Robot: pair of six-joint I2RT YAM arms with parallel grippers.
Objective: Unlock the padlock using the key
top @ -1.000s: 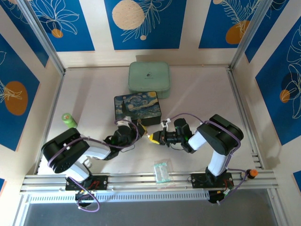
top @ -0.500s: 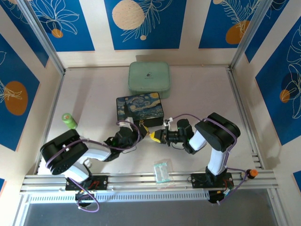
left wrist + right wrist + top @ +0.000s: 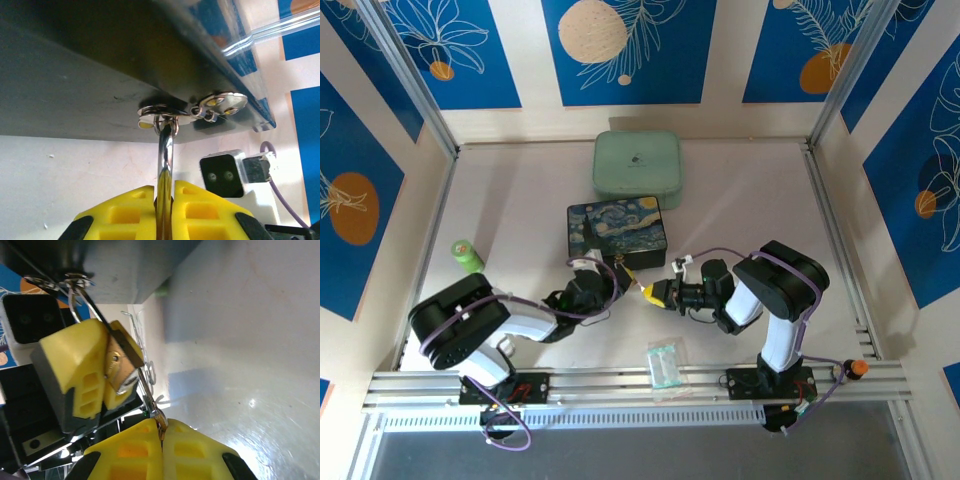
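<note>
Right tool (image 3: 162,432), pinching key (image 3: 150,396), has drawn back slightly toward own base. Key tip stays at padlock (image 3: 120,367) keyway, seating unclear. Left tool (image 3: 165,200) pinches padlock, shackle through hasp (image 3: 165,109) of starry-night box (image 3: 617,228). Lock seemingly unopened, key probably needs reseating.

The left hand (image 3: 610,283) and right hand (image 3: 650,293) nearly meet; a dark starry-night painted box (image 3: 616,230) lies just beyond them.

The padlock (image 3: 119,369) has a dull brass body and a mirror-polished steel shackle (image 3: 166,155). The key (image 3: 150,395) is thin bright metal. The left gripper (image 3: 165,197) has matt yellow plastic fingers (image 3: 125,212). The bench (image 3: 240,390) is smooth and glossy.
</note>
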